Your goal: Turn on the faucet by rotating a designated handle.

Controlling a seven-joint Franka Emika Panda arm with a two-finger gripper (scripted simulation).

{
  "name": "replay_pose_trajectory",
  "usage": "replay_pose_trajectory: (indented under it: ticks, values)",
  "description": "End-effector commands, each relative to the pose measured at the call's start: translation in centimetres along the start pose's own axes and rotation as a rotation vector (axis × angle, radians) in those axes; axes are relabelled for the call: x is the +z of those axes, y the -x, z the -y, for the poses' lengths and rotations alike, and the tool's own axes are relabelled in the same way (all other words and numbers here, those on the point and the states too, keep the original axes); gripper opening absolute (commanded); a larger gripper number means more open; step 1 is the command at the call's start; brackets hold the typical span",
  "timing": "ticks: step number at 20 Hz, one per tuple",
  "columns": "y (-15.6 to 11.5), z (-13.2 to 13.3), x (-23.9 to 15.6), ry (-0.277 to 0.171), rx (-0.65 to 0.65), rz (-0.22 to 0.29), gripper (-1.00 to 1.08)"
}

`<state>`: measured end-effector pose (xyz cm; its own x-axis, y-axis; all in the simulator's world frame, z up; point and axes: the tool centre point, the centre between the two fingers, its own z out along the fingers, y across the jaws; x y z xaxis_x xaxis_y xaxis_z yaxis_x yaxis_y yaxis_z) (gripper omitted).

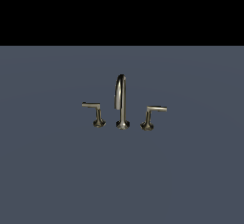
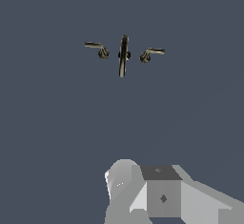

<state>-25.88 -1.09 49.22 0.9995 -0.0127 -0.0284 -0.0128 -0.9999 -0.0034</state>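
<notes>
The faucet [image 1: 122, 105] stands on the flat grey-blue surface, with its tall arched spout in the middle. The designated handle [image 1: 149, 117] is on the exterior view's right of the spout, its thin lever bar jutting right. The mirror handle [image 1: 96, 115] is on the left, its bar jutting left. In the wrist view the faucet [image 2: 123, 55] is far off, with the designated handle [image 2: 150, 53] beside the spout. Grey blocky parts of my gripper [image 2: 152, 193] show at that picture's edge, well apart from the faucet. I cannot tell how its jaws stand. The arm is not in the exterior view.
The grey-blue surface [image 1: 122, 180] spreads around the faucet in all directions. A black band fills the back of the exterior view beyond the surface's far edge.
</notes>
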Motion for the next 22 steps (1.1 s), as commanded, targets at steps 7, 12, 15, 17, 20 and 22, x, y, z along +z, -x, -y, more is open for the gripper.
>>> replay_pose_trajectory:
  ticks: [7, 12, 15, 17, 20, 22]
  values:
    - [-0.4, 0.2, 0.6, 0.0, 0.023, 0.0, -1.0]
    - [-1.4, 0.6, 1.9, -0.001, 0.078, -0.001, -1.0]
    - [-2.3, 0.9, 3.1, -0.002, 0.128, -0.002, -1.0]
    - [-3.0, 1.2, 4.0, -0.003, 0.167, -0.002, -1.0]
    - [-4.4, 1.5, 5.7, -0.004, 0.237, -0.003, -1.0]
    - [-5.4, 1.7, 6.9, -0.005, 0.289, -0.004, -1.0]
